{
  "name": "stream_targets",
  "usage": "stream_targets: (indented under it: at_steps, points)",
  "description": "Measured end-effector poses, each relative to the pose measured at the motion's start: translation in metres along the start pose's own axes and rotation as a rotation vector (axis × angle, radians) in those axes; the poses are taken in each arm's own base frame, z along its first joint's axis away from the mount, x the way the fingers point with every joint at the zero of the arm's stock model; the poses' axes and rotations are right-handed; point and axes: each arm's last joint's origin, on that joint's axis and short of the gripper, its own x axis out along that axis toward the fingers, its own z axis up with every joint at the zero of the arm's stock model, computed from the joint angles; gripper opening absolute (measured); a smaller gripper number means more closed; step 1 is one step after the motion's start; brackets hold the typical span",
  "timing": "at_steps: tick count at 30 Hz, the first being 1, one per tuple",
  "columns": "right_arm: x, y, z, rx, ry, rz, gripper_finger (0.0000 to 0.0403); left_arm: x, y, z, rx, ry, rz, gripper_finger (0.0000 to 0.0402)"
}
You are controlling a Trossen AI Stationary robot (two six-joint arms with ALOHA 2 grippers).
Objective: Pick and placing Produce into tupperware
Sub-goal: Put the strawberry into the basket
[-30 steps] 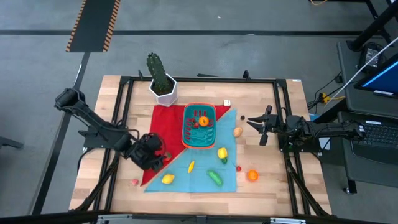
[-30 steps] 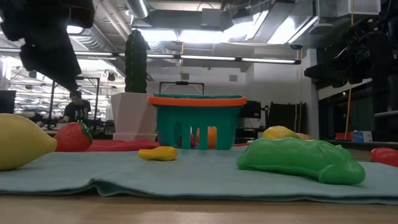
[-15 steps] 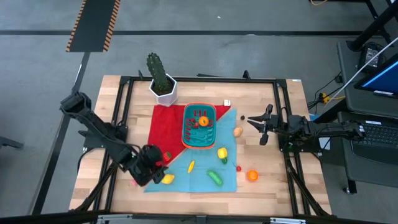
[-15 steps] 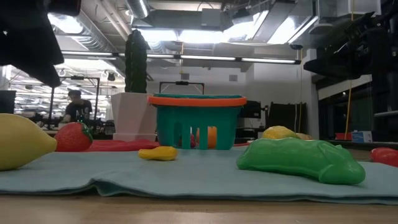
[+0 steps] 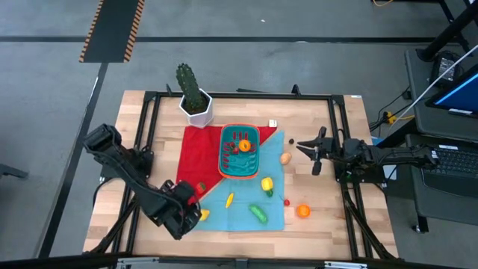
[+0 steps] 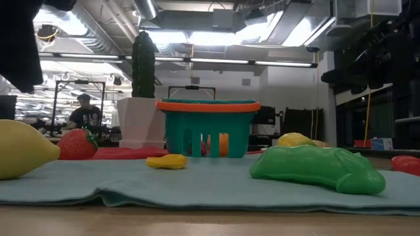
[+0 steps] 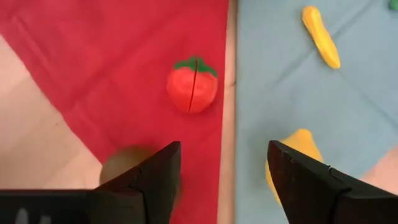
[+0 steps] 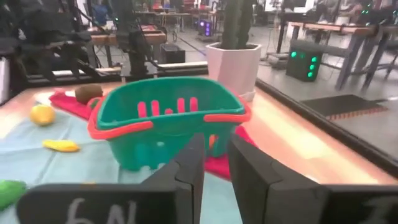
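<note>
The teal tupperware (image 5: 239,152) with an orange-red rim stands on the red and blue cloths and holds some produce. Loose produce lies around it: a red tomato (image 7: 191,93), a lemon (image 5: 202,215), a yellow piece (image 5: 229,199), a green piece (image 5: 258,214), a yellow pepper (image 5: 267,183) and an orange (image 5: 303,211). My left gripper (image 7: 224,180) is open, pointing down above the cloths near the tomato and lemon, and touches nothing. A brown piece (image 7: 124,165) lies by one of its fingers. My right gripper (image 5: 301,145) is nearly shut and empty, to the right of the tupperware (image 8: 168,124).
A cactus in a white pot (image 5: 194,99) stands at the far side, behind the tupperware. A brownish piece (image 5: 285,158) lies between the tupperware and my right gripper. A black frame runs around the table. A person (image 6: 83,113) shows far off in the room.
My left gripper has moved toward the table's near edge, from beside the red cloth's left side to above the lemon's corner of the blue cloth. In the low view it has drawn off to the picture's left. No produce has moved.
</note>
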Motion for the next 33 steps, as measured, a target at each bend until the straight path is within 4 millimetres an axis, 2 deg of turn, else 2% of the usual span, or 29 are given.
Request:
stream_targets:
  at_steps: [12,21,33]
  points:
    - [0.000,0.001,0.000,0.038,0.004,0.040,0.0073,0.010,0.000,0.018,0.180,-0.008,0.032,0.0229]
    - [0.000,0.001,0.000,0.035,0.005,0.044,0.0073,0.016,0.002,0.031,0.148,-0.008,0.055,0.0229]
    - [0.000,0.001,0.000,0.030,0.007,0.047,0.0073,0.018,0.000,0.032,0.160,0.000,0.042,0.0242]
